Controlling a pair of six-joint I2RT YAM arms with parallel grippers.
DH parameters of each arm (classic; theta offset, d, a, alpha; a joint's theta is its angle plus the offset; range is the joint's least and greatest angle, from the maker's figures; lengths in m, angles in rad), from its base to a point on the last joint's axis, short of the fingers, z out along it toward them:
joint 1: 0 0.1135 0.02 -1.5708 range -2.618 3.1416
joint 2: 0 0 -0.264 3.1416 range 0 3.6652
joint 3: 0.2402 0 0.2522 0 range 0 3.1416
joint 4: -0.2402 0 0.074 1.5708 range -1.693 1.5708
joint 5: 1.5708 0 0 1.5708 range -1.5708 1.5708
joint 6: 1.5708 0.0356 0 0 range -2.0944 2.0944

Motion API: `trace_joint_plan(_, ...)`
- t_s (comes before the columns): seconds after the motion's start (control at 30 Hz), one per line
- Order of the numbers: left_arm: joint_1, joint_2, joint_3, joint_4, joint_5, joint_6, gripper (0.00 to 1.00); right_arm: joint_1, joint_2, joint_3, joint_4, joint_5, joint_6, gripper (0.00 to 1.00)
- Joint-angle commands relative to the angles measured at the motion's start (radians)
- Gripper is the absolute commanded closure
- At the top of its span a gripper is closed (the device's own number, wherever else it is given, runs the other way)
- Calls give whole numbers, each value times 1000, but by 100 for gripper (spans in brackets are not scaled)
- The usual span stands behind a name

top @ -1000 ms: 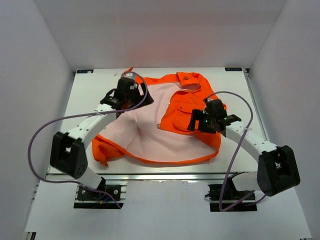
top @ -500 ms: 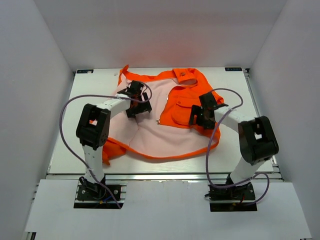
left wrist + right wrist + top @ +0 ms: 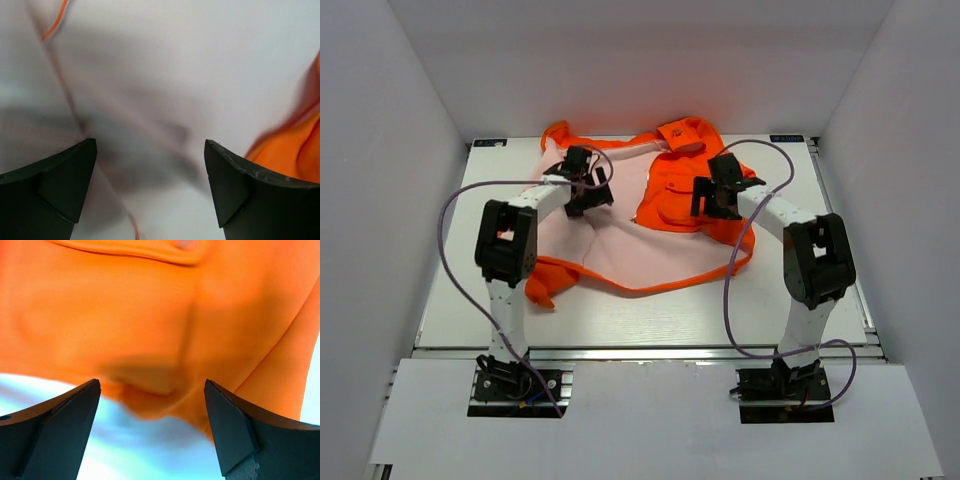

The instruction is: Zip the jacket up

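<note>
Spread wide, the left tool (image 3: 150,142) and the right tool (image 3: 151,382) hover over the open jacket (image 3: 672,205), upper centre of frame

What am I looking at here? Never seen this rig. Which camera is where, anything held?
Two small robot arms are bolted at the near edge of a white table. The wide picture comes from a fixed camera above and behind them: left arm on the left, right arm on the right. The two close-ups come from wrist cameras; the black wedges at the bottom are each arm's jaws. An orange jacket lies spread open, unzipped, pale lining up. The left jaws stand open over lining, the right jaws open over orange fabric. Nothing is clamped in either.
</note>
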Motion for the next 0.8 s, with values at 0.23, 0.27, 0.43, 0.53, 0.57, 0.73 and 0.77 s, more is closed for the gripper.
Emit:
trace_joint_plan(0.23,4,-651,-587,-101,-140,-200,2,298,139,459,-250,387,212,11)
trace_joint_plan(0.27,4,-681,-622,-140,-145,-228,2,310,180,518,-279,421,243,10)
trace_joint_plan(0.43,7,-852,-751,-222,-206,-325,2,340,479,866,-405,510,342,11)
trace_joint_plan(0.53,7,-908,-784,-208,-194,-316,2,340,547,897,-270,521,300,11)
trace_joint_plan(0.57,7,-914,-788,-202,-192,-313,2,338,561,880,-214,516,269,11)
trace_joint_plan(0.73,7,-937,-793,-213,-204,-308,2,341,644,943,-162,597,258,11)
trace_joint_plan(0.77,7,-942,-793,-211,-209,-308,2,341,642,936,-154,607,254,11)
